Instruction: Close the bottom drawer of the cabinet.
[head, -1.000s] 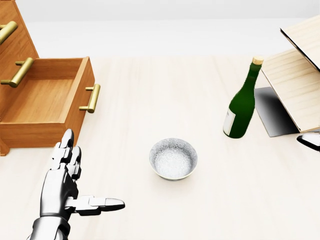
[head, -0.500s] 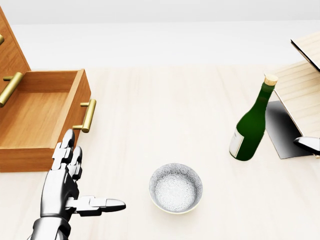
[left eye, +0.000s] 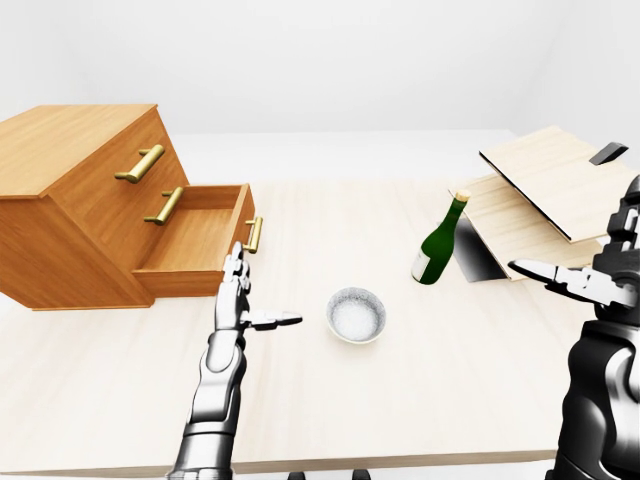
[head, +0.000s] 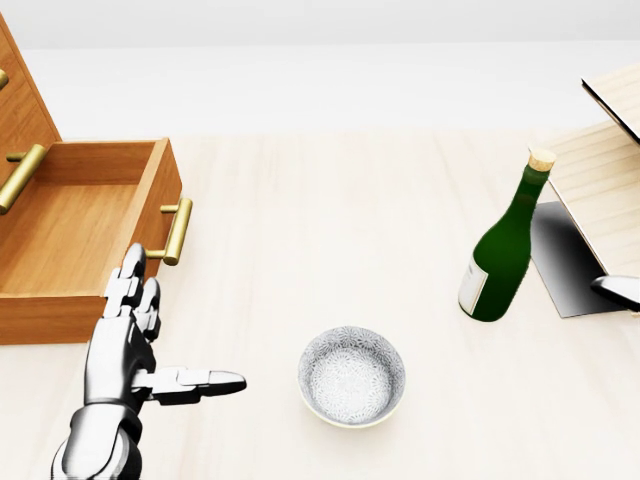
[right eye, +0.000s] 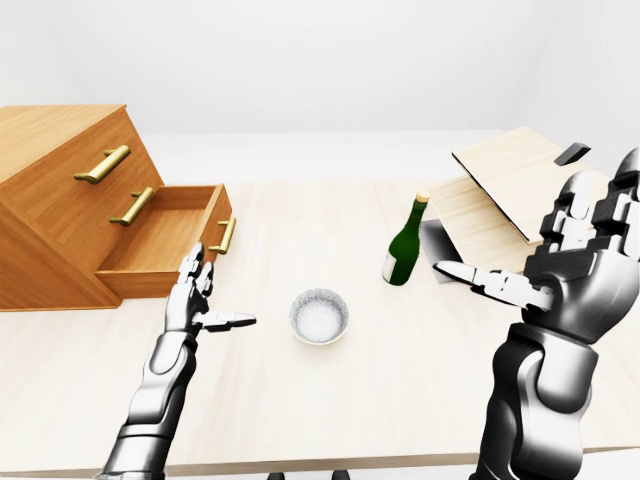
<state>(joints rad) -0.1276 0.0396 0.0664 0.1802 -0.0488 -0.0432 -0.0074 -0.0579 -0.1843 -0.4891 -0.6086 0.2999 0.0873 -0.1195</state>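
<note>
A wooden cabinet (left eye: 70, 190) with brass handles stands at the left of the table. Its bottom drawer (head: 80, 230) is pulled out and looks empty; its brass handle (head: 176, 232) faces right. My left hand (head: 150, 340) is open, fingers straight and thumb out, just below the drawer's front corner and not touching it. My right hand (right eye: 570, 250) is open and raised at the right side, far from the cabinet.
A speckled bowl (head: 352, 376) sits mid-table. A green bottle (head: 503, 247) stands upright to its right. Slanted light wooden boards (left eye: 545, 185) with a dark panel (head: 565, 255) lie at the far right. The table edge (left eye: 400, 465) runs near the bottom.
The view first shifted, so things slid down and the cabinet left. Since half a second ago the view holds still and my left hand has edged up toward the drawer.
</note>
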